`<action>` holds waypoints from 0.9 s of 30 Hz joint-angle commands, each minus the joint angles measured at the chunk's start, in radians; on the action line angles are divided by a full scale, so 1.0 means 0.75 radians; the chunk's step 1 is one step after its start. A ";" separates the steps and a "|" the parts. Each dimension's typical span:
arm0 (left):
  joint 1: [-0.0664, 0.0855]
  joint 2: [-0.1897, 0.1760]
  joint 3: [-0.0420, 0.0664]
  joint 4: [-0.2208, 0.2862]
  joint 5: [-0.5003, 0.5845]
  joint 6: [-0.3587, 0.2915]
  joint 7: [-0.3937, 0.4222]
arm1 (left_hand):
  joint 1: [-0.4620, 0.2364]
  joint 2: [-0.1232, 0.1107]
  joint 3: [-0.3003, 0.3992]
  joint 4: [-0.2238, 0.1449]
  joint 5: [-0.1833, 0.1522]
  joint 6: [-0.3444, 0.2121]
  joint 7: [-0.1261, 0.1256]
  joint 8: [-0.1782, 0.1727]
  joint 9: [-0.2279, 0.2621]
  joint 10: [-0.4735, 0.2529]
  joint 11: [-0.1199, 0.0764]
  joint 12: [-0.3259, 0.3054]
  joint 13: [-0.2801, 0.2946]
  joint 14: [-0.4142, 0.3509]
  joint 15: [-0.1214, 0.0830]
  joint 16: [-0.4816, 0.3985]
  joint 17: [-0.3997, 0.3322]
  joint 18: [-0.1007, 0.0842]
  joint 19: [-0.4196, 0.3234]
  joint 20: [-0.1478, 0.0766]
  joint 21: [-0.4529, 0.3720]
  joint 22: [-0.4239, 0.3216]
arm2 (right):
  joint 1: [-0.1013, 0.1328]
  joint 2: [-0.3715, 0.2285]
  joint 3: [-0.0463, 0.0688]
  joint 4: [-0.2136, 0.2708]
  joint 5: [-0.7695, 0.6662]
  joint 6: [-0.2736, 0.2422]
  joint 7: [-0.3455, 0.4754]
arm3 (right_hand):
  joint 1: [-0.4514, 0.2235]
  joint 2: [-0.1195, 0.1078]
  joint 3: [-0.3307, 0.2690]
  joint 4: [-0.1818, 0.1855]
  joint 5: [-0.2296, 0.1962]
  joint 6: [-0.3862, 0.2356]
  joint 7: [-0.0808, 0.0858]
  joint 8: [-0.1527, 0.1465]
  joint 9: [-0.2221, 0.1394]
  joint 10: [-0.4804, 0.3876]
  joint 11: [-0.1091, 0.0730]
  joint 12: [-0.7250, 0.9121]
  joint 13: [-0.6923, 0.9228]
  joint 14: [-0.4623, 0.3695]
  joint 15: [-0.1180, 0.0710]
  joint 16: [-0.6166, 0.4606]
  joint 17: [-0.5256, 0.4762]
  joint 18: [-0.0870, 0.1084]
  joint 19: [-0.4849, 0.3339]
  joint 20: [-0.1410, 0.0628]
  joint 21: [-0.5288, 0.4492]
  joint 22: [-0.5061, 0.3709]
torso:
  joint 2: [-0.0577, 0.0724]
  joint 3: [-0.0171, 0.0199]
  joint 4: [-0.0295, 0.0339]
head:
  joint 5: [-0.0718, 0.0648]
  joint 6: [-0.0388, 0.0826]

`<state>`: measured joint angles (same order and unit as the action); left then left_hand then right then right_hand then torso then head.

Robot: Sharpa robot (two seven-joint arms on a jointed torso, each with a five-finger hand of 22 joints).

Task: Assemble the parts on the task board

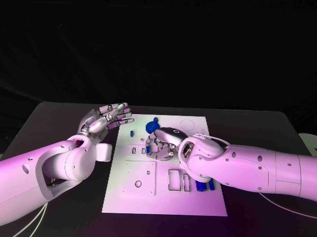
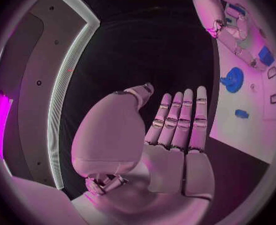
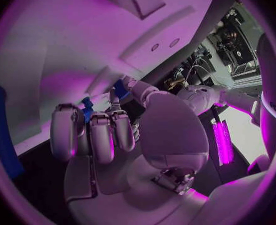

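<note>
Worktop [image 1: 52,118] black, carries task board [image 1: 166,197] at centre.
Right hand [image 1: 161,144] low over board's middle, fingers [image 3: 91,135] curled toward surface, likely seating part; small blue bit shows at fingertips, grip on it cannot be told.
Left hand [image 1: 105,118] raised off board's left edge, fingers [image 2: 181,115] straight, side by side, holding nothing; probably parked clear.
Blue round part [image 2: 232,79] lies on board's far end; blue parts [image 1: 205,185] near right edge await.
</note>
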<state>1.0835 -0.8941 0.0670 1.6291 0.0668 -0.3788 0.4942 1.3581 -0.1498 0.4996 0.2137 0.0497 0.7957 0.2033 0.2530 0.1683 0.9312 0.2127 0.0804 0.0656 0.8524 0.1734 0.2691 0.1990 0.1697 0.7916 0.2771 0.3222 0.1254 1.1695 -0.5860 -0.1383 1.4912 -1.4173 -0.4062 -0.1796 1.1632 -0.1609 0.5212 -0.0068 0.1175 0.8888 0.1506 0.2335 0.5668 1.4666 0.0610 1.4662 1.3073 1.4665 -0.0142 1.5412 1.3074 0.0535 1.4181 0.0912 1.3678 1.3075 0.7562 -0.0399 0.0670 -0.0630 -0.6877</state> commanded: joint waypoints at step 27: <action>0.000 0.001 0.001 -0.004 -0.027 0.005 -0.025 | 0.007 -0.018 0.014 -0.020 0.001 0.002 0.079 -0.009 -0.003 0.002 0.001 -0.010 0.000 -0.009 0.003 -0.013 0.003 0.014 -0.011 0.005 0.002 -0.003 | -0.007 -0.014 -0.005 0.007 -0.003 -0.041 0.029 | -0.064 -0.058 -0.162 0.078 0.029 -0.128 0.035 -0.089 -0.028 -0.027 0.040 -0.039 0.164 0.104 0.040 -0.002 0.191 0.013 -0.008 0.035 -0.023 0.052 | -0.001 0.0004 0.0019 | -0.004 0.002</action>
<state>1.0835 -0.8941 0.0668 1.6262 0.0645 -0.3787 0.4879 1.3640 -0.1558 0.5106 0.2023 0.0497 0.7957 0.2034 0.2493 0.1673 0.9312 0.2127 0.0763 0.0656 0.8523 0.1734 0.2652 0.2001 0.1698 0.7881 0.2806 0.3222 0.1243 1.1661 -0.5937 -0.1416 1.4914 -1.4165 -0.4221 -0.1702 1.1208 -0.2032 0.4006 0.0501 0.1382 0.7964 0.1772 0.1681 0.5450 1.4452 0.0896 1.4407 1.3079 1.4681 0.0125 1.5412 1.3073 0.0535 1.4143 0.1133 1.3526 1.3073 0.7561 -0.0402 0.0674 -0.0651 -0.6866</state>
